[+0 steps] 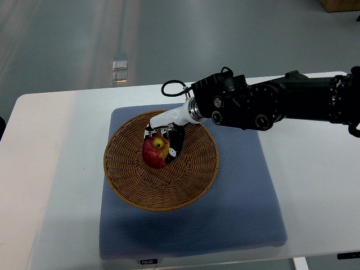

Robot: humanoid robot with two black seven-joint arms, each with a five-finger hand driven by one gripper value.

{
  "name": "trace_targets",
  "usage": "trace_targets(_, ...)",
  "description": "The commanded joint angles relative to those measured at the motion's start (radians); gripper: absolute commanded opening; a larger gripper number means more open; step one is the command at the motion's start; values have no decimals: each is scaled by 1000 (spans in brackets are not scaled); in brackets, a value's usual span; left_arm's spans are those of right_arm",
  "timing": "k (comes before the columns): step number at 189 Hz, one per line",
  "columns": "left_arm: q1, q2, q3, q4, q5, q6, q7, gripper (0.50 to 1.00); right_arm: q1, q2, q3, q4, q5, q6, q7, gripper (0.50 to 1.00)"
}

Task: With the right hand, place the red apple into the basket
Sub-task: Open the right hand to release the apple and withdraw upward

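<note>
A red apple (pixel 156 152) with a yellow patch sits inside the round wicker basket (pixel 185 183), left of its middle. My right hand (pixel 165 136) reaches in from the right over the basket's far side. Its fingers curl around the apple's top and right side, touching it. The black forearm (pixel 270 104) stretches across the table's right half. The left arm is out of view.
The basket rests on a blue-grey cushion mat (pixel 236 208) on a white table (pixel 50 169). The table's front edge runs just below the mat. Grey floor lies beyond the table's far edge.
</note>
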Motion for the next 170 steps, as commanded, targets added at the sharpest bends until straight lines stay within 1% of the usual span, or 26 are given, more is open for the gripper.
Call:
trace_targets(1,0,0,0,1,0,0,0,1000,-14,0,1,-12,0,1,1,717)
trace_targets(4,0,0,0,0,0,0,0,1000,-14,0,1,-12,0,1,1,727)
trace_targets(9,0,0,0,1,0,0,0,1000,-14,0,1,-12,2,1,1,764)
trace_targets(15,0,0,0,1,0,0,0,1000,-16,0,1,-12,2,1,1,795)
trace_targets(20,-1,0,0,0,0,0,0,1000,-16,0,3,-12,2,2,1,811)
trace_targets(21,0,0,0,0,0,0,0,1000,-16,0,3,-12,3,2,1,827)
trace_targets(24,0,0,0,1,0,0,0,1000,-16,0,5,-12,3,4,1,842)
trace_targets(25,0,0,0,1,0,0,0,1000,-16,0,5,-12,5,4,1,860)
trace_targets(26,0,0,0,1,0,0,0,1000,-16,0,5,-12,5,4,1,860)
trace_targets(27,0,0,0,0,0,0,0,1000,-14,0,6,-12,6,6,1,874)
trace_targets(29,0,0,1,0,0,0,0,1000,-14,0,6,-12,6,7,1,885)
trace_targets(39,0,0,1,0,0,0,0,1000,-14,0,6,-12,6,7,1,885)
trace_targets(40,0,0,1,0,0,0,0,1000,-13,0,8,-12,9,12,1,899)
trace_targets(46,-1,0,1,1,0,0,0,1000,-11,0,8,-12,14,13,1,913)
trace_targets(60,0,0,1,0,0,0,0,1000,-8,0,9,-12,18,15,1,917)
trace_targets(77,-1,0,1,0,0,0,0,1000,9,0,41,-12,23,39,1,921)
trace_targets(99,-1,0,1,0,0,0,0,1000,69,0,164,-12,46,122,-1,921)
trace_targets(108,-1,0,1,0,0,0,0,1000,75,-43,216,-16,84,144,-1,921)
trace_targets(127,-1,0,1,0,0,0,0,1000,61,-141,311,-56,175,144,-1,921)
trace_targets(136,-1,0,1,0,0,0,0,1000,61,-141,311,-56,175,144,-1,921)
trace_targets(137,-1,0,1,0,0,0,0,1000,32,-184,374,-103,234,139,1,921)
trace_targets(144,-1,0,1,-3,0,0,0,1000,-10,-201,422,-141,281,131,1,921)
trace_targets(155,-1,0,1,-6,0,0,0,1000,-124,-209,549,-216,402,107,2,921)
trace_targets(165,-1,0,1,-6,0,0,0,1000,-125,-209,549,-216,402,107,2,921)
trace_targets(166,-1,0,3,-9,0,0,0,1000,-217,-201,693,-264,510,82,2,921)
trace_targets(170,-1,0,3,-9,0,0,0,1000,-259,-198,760,-279,554,73,1,921)
